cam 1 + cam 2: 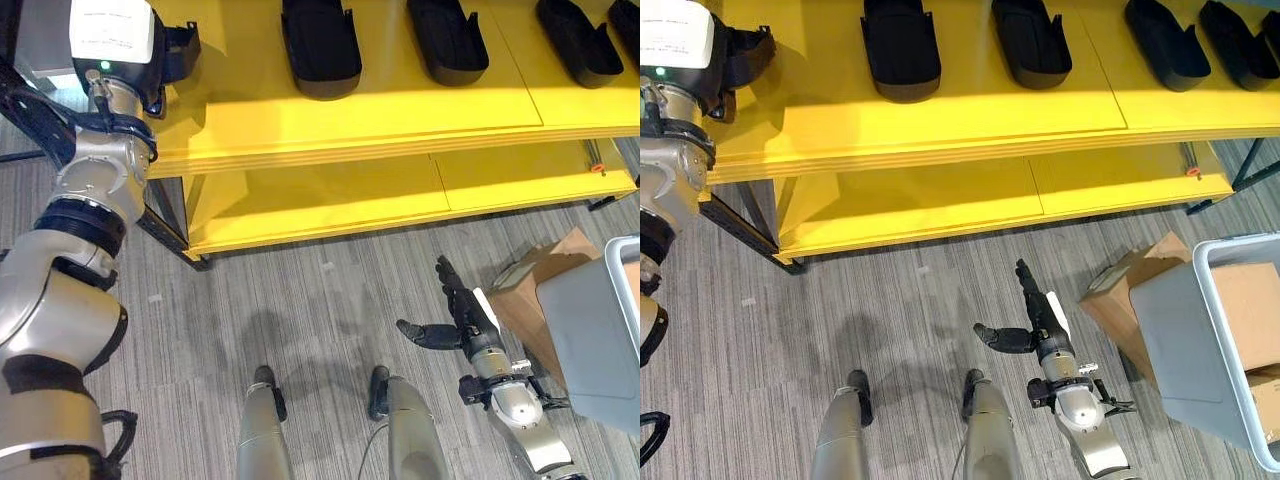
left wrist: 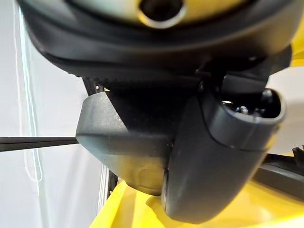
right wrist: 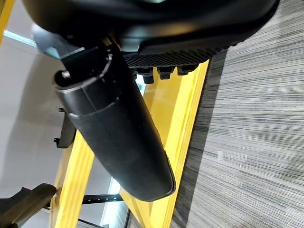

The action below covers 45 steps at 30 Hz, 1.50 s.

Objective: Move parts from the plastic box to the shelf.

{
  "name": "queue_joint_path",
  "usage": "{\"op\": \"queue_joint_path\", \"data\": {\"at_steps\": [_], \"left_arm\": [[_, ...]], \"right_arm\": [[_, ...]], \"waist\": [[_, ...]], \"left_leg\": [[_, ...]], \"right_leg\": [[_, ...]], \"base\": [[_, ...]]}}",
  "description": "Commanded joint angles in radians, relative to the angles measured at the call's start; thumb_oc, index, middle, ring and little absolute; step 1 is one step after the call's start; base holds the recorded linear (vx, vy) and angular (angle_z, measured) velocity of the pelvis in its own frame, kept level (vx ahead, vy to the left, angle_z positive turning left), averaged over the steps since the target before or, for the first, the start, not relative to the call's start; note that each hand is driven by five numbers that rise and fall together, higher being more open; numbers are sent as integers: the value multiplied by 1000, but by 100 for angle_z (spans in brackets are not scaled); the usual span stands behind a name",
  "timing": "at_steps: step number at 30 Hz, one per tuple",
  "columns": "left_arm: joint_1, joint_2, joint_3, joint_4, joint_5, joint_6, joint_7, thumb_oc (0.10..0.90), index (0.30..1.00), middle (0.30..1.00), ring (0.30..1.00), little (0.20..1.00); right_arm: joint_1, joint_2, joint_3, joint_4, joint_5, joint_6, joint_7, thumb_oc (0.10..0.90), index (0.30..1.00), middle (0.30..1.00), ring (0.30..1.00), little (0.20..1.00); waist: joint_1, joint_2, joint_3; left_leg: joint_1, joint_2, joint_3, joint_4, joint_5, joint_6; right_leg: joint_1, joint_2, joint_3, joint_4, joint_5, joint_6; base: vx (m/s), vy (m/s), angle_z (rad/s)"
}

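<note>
Several black elongated parts [image 1: 320, 45] lie in a row on the top board of the yellow shelf [image 1: 400, 115]. My left hand [image 1: 176, 50] is raised at the shelf's left end, level with that board; its thumb [image 2: 213, 161] shows in the left wrist view over yellow shelf surface. My right hand [image 1: 1042, 312] hangs low over the carpet in front of the shelf, open, fingers straight and thumb spread, holding nothing. The grey-blue plastic box [image 1: 1175, 335] stands on the floor to the right of that hand, and cardboard boxes [image 1: 1245, 310] show inside it.
A brown cardboard box [image 1: 1128, 288] lies on the floor between my right hand and the plastic box. The shelf's lower board [image 1: 330, 200] is bare yellow. Grey striped carpet [image 1: 300, 290] runs along the shelf's front.
</note>
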Motion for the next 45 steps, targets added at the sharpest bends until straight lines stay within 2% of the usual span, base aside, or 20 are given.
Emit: {"op": "queue_joint_path", "data": {"at_steps": [1,7,23,24,25,27,28,45], "left_arm": [[-128,44,-15,39,9,7,22,400,300,300,300,300],[-160,49,-32,80,-20,-1,27,400,300,300,300,300],[-203,72,-6,125,-176,-38,22,400,300,300,300,300],[-203,72,-6,126,-177,-38,22,445,363,363,363,363],[-203,74,0,111,-205,-51,15,571,539,539,539,539],[-203,72,6,99,-216,-53,18,757,800,800,800,800],[-203,72,8,84,-234,-65,10,900,1000,1000,1000,1000],[-174,61,-17,16,-253,-120,-67,900,1000,1000,1000,1000]], "right_arm": [[-13,-45,-66,-104,31,-109,-11,900,1000,1000,1000,1000],[-21,-46,-77,-107,38,-114,-20,900,1000,1000,1000,1000],[7,-46,-103,-126,54,-114,-17,900,1000,1000,1000,1000],[7,-46,-103,-125,54,-114,-17,900,1000,1000,1000,1000],[10,-47,-109,-124,53,-115,-18,900,1000,1000,1000,1000],[12,-46,-108,-123,53,-115,-18,900,1000,1000,1000,1000],[20,-44,-111,-120,54,-114,-16,900,1000,1000,1000,1000],[43,-45,-125,-109,68,-110,17,900,1000,1000,1000,1000]], "waist": [[-10,18,-74],[-22,21,-72],[-34,30,-97],[-34,30,-98],[-34,32,-99],[-34,33,-103],[-35,34,-106],[-42,46,-126]], "left_leg": [[3,27,14,-103,31,10],[-24,22,31,-102,26,22],[-95,14,41,-89,20,31],[-95,14,41,-89,20,31],[-99,13,40,-89,20,32],[-104,12,42,-88,20,32],[-108,12,42,-90,20,31],[-121,25,41,-94,29,19]], "right_leg": [[122,9,26,-49,-77,10],[94,5,40,-72,-49,22],[15,-1,59,-59,-42,19],[14,-1,59,-59,-42,19],[5,-1,60,-54,-41,19],[0,-1,61,-52,-42,19],[-4,-2,60,-51,-44,18],[-51,5,71,-16,-55,9]], "base": [[8,35,-16],[11,44,-10],[5,11,-3],[0,0,0],[0,0,0],[0,0,0],[0,0,0],[-6,-8,-1]]}}
